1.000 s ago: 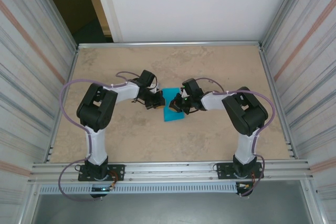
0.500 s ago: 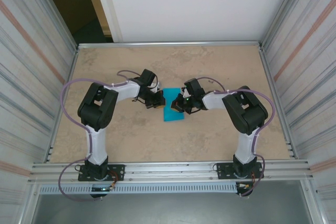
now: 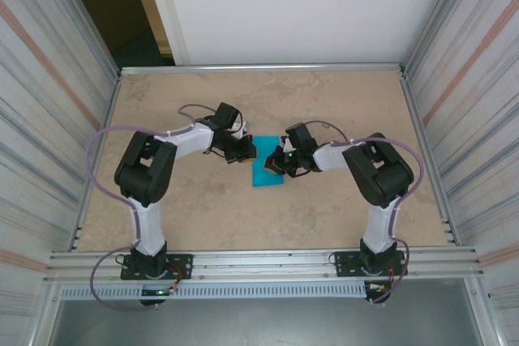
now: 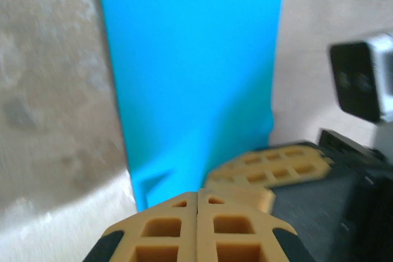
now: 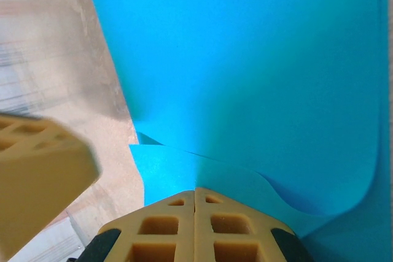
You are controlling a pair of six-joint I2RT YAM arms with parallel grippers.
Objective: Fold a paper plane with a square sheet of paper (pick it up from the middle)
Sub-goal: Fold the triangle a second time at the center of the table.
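Sheet of paper point(image 3: 267, 176): bright turquoise, folded down to an upright narrow oblong. It lies flat near the middle of the table point(image 3: 203, 216), long side running from 12 to 6 o'clock in the top view.

Left end effector point(image 3: 246, 153): at the middle of the paper's 9 o'clock edge in the top view. In its own wrist view point(image 4: 196, 197) the two yellow fingers are pressed together with no gap, their tips at the paper's near edge. Nothing shows between them.

Right end effector point(image 3: 273, 164): on the paper's 3 o'clock edge in the top view. In its wrist view point(image 5: 195, 191) the fingers are fully closed, their tips against a raised, curling layer of the paper. Whether that layer is pinched cannot be told.

Paper, right wrist view point(image 5: 245, 59): the upper layer bows up toward 5 o'clock; the rest lies flat.

Spacing: the two end effectors are near each other across the paper's middle. The left one's yellow fingers point(image 5: 37, 170) appear blurred at 8 o'clock in the right wrist view.
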